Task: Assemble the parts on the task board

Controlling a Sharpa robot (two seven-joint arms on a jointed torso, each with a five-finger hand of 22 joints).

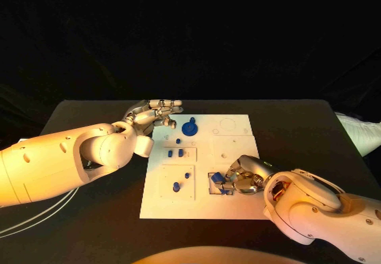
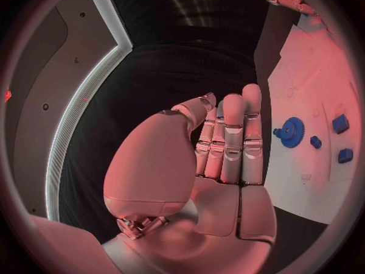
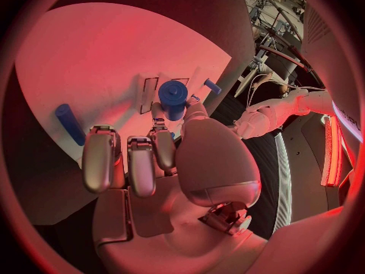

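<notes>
Right hand point(image 1: 240, 177) grasps blue part point(image 3: 173, 98) over near edge of task board point(image 1: 238, 206). Left hand point(image 1: 153, 115) released, fingers straight, beside blue gear point(image 1: 190, 128).

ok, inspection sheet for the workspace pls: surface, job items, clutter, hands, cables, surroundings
Surface: black table, white task board centred.
Job's things: blue gear on the board's far side; small blue parts mid-board; blue pegs on its near left.
Clutter: nothing seen.
Hands: left hand open, at the board's far left corner; right hand grips a blue cylinder.
Cables: white cables under the left arm.
Surroundings: dark.
</notes>
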